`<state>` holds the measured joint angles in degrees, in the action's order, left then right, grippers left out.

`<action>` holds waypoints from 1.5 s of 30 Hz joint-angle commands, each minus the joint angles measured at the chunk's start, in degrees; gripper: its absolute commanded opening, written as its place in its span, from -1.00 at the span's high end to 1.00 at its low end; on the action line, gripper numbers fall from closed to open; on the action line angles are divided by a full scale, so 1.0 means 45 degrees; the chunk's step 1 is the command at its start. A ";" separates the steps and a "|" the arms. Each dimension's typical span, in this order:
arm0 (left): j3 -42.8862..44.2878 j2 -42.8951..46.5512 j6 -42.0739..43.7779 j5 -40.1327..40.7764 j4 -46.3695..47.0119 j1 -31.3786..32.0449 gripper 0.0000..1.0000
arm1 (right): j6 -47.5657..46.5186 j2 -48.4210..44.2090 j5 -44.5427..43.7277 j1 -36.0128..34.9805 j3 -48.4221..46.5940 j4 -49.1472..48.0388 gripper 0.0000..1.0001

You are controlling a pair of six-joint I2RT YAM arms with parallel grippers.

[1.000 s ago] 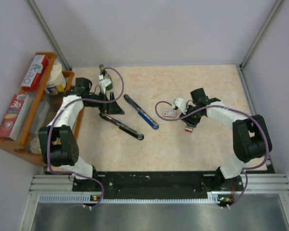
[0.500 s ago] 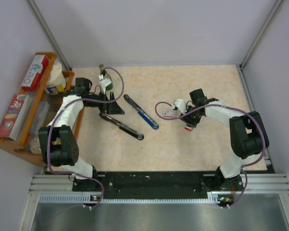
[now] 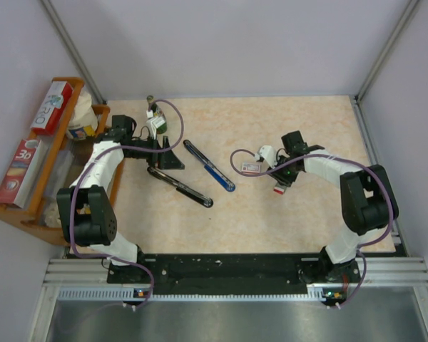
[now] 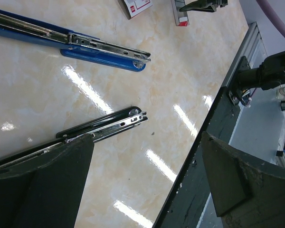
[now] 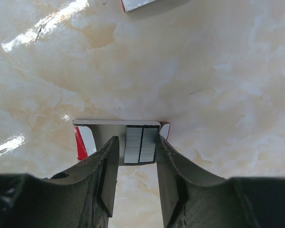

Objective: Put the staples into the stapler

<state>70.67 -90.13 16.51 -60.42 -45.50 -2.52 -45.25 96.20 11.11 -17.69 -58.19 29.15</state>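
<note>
Two staplers lie swung open on the table: a blue one and a black one, each with a metal rail. The staples' white and red box (image 3: 251, 168) (image 4: 135, 5) lies flat. Its inner tray (image 3: 279, 189) (image 5: 88, 137) holds two grey strips of staples (image 5: 140, 144). My right gripper (image 3: 285, 178) (image 5: 137, 142) is low over the tray, its open jaws flanking the strips, with a small gap on the left. My left gripper (image 3: 169, 154) (image 4: 142, 190) stands wide open beside the black stapler, holding nothing.
A wooden shelf (image 3: 36, 206) with boxes and a cup stands along the left wall. A small green and white object (image 3: 155, 121) sits at the back left. Purple cables loop over both arms. The black base rail (image 4: 218, 142) runs along the near edge.
My right gripper's jaws have narrowed around the staple strips, and the arm has shifted slightly toward the tray. The left arm and the staplers have not moved.
</note>
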 commanded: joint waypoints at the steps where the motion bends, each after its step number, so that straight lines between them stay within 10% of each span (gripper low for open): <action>1: -0.0080 0.0399 0.0354 -0.0479 0.0149 0.0034 -0.97 | 0.0057 -0.0089 -0.0028 0.0162 -0.0095 -0.0227 0.27; 45: -0.0100 0.0302 0.0452 -0.0752 0.0149 0.0014 -0.97 | 0.0545 -0.0148 -0.1532 0.0319 0.0334 -0.1516 -0.20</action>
<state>70.59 -90.13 16.91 -61.95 -45.50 -2.52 -43.24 96.18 5.32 -16.78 -56.99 24.45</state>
